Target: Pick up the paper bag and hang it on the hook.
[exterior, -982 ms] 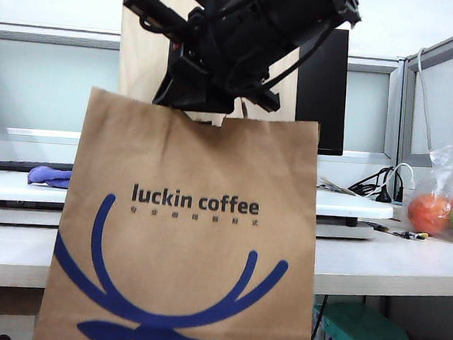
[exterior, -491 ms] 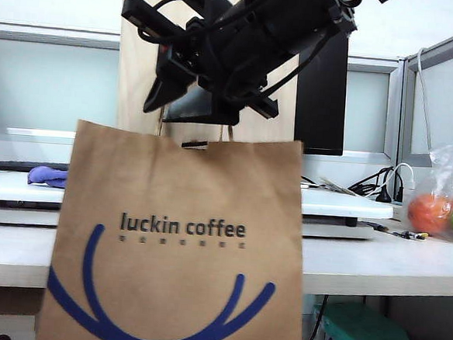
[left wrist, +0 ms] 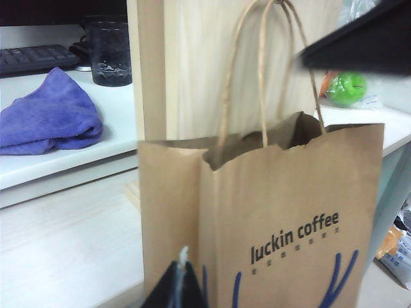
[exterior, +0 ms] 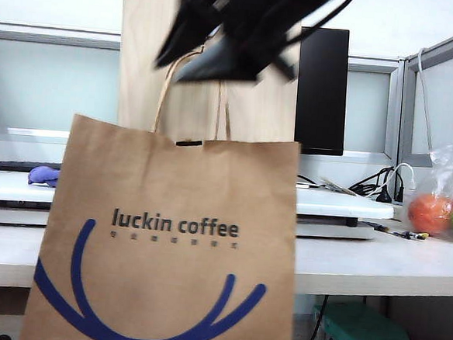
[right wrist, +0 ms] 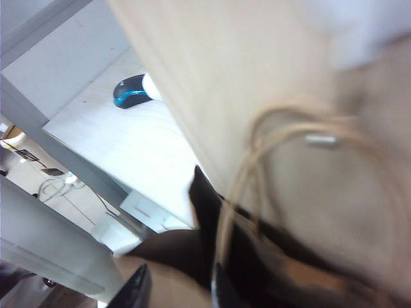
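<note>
Paper bag hangs by its handles on the board; right pincer spread above it; left pincer shut, empty; fruit bag at the surface's right edge

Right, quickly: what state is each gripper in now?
Left gripper, low beside the paper bag: closed, holding nothing.
Right gripper, up by the hook: open, holding nothing.

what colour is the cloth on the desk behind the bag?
The folded cloth is purple-blue, plain, no pattern. It shows best in the left wrist view.
</note>
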Robot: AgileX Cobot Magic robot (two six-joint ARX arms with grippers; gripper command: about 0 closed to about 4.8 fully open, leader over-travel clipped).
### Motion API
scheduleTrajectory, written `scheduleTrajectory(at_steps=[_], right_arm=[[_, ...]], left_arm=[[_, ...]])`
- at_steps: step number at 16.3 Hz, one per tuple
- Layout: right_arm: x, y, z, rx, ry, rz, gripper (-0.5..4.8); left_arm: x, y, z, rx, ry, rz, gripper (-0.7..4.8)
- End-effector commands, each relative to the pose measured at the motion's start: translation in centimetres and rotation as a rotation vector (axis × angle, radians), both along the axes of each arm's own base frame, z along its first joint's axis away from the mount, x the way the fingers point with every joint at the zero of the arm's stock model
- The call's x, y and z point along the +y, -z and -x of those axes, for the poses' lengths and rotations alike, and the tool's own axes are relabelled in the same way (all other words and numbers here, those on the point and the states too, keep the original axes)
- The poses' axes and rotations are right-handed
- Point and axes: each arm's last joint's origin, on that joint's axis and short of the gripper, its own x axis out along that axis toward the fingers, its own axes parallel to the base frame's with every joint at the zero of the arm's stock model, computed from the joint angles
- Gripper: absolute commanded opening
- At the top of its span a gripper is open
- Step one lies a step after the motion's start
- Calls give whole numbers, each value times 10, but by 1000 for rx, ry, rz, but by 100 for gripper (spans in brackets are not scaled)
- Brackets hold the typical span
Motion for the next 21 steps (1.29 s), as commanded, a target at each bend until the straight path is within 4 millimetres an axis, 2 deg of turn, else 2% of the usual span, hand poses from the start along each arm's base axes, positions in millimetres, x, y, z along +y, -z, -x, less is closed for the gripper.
scheduleTrajectory(at_steps=[1, 3, 4, 5, 9, 12, 13, 16, 18, 21], right_arm=[[-16, -16, 14, 12, 3, 33, 129], [-28, -27, 27, 28, -3, 52, 113], [-34, -33, 36, 28, -10, 66, 67], [-41, -40, 46, 5, -15, 86, -11], [-82, -79, 99, -159, 129, 75, -6], [-118, -96, 127, -225, 181, 10, -6], [-131, -98, 135, -236, 201, 2, -6], [-154, -92, 146, -269, 265, -35, -6], [-174, -75, 155, -298, 341, -67, -6], [-194, -59, 163, -335, 383, -102, -6]], left_arm=[[0, -1, 0, -11, 1, 1, -6], [0, -1, 0, -11, -2, 1, -6], [1, -1, 0, -12, -5, 2, -6], [2, -1, -1, -12, -20, 1, -6], [9, -1, -4, -11, -91, 1, -5], [13, -1, -6, -12, -143, 1, -6], [17, -1, -7, -11, -184, 1, -6], [26, -1, -9, -12, -280, 0, -6], [35, -1, -10, -12, -366, -1, -5], [40, -1, -10, -11, -424, -1, -5]])
